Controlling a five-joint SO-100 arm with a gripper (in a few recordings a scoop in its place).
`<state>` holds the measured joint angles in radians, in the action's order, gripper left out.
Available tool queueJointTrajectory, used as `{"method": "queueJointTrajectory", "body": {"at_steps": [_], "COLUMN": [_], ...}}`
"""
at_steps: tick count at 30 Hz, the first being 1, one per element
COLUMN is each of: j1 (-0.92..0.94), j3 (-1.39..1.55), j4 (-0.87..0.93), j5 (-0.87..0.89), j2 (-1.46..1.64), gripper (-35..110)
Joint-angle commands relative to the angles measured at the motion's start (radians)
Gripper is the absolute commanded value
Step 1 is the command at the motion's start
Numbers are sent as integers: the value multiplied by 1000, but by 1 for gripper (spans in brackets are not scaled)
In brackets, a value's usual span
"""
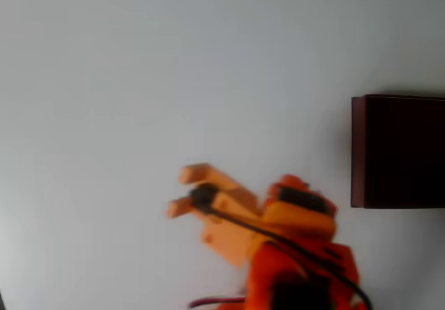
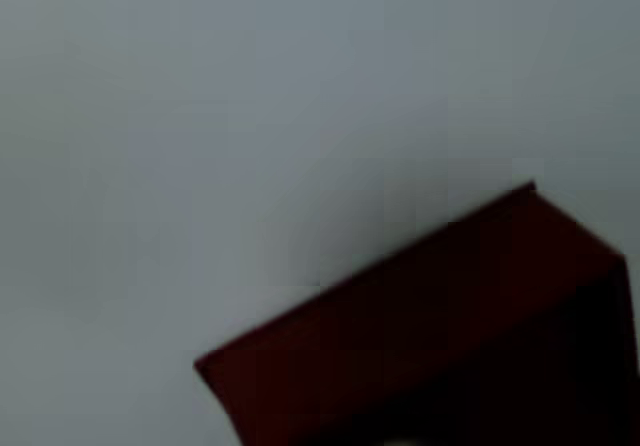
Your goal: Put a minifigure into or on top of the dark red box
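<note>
My orange pincer (image 1: 182, 192) sits near the surface's bottom edge, fingers nearly closed, most likely on something small. Large dark red box with near-black top (image 1: 398, 151) is at the right edge, well apart. Can't see the minifigure from here.

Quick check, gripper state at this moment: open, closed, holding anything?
Orange two-finger gripper: nearly closed, most likely holding something small, well left of the dark red rectangular box.
</note>
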<state>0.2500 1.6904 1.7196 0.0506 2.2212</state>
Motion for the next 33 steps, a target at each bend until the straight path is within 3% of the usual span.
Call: {"method": "queueJointTrajectory", "body": {"at_steps": [1,7,17,25,30,33], "j1": [172,291,357,448,449,434], "j3": [21,-9,-166,-443,-483,-466], "j4": [-60,-189,-440,-405,-373,-344], "j5": [-46,46,100,87,81,84], "j2": [14,-112,-597,-885,-919,-894], "gripper": [0,0,0,1,19,19]}}
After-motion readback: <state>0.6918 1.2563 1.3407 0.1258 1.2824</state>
